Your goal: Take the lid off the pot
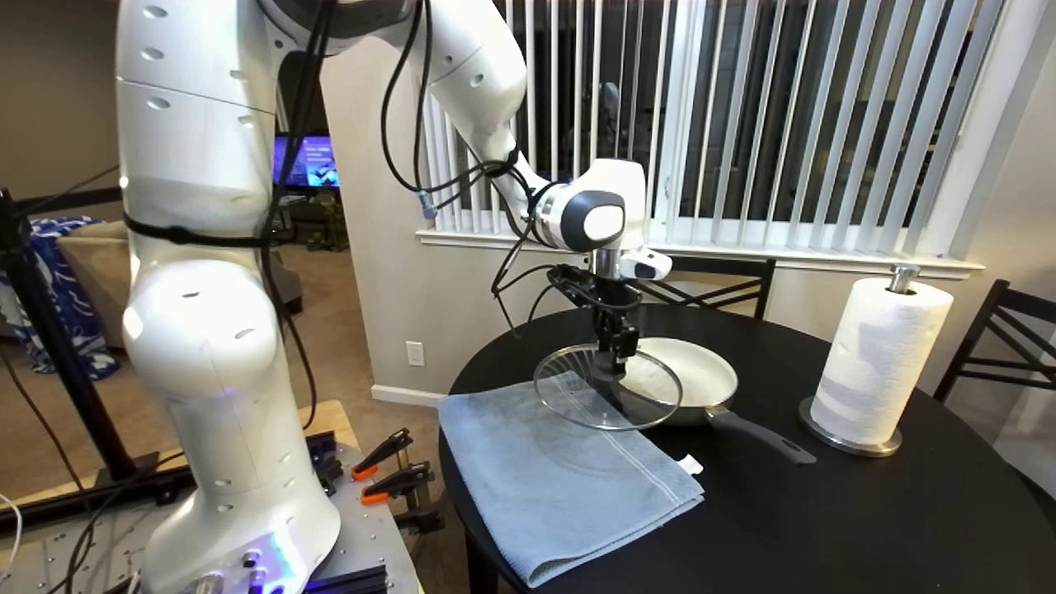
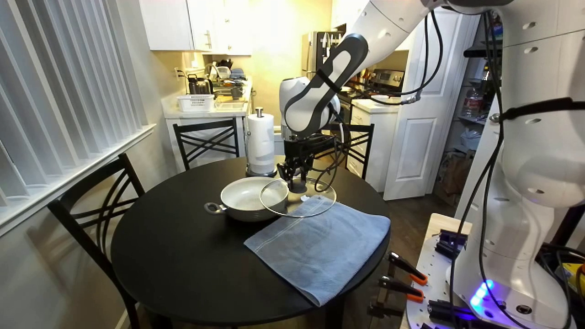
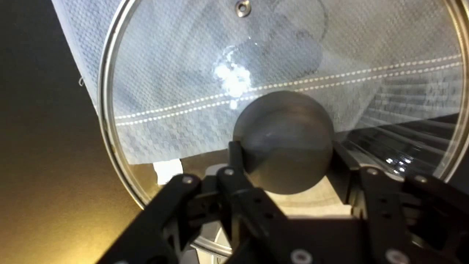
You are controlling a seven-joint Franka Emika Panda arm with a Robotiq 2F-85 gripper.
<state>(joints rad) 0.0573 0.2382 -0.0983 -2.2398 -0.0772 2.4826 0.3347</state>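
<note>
The lid point(image 1: 569, 400) is a clear glass disc with a metal rim and a dark round knob point(image 3: 284, 121). My gripper point(image 1: 615, 351) is shut on the knob, with a finger on each side of it in the wrist view point(image 3: 286, 148). The lid hangs above the table, over the cloth and the near edge of the pot; it also shows in an exterior view point(image 2: 315, 205). The pot point(image 1: 705, 371) stands open on the table, pale inside, with a long grey handle point(image 1: 763, 436). In an exterior view the pot point(image 2: 249, 194) sits beside the lid, partly behind its glass.
A blue-grey folded cloth point(image 1: 561, 487) lies flat on the round black table point(image 1: 825, 528), beside the pot and partly under the lid. A paper towel roll point(image 1: 879, 363) on a metal stand is beyond the pot's handle. Black chairs point(image 2: 98, 214) stand around the table.
</note>
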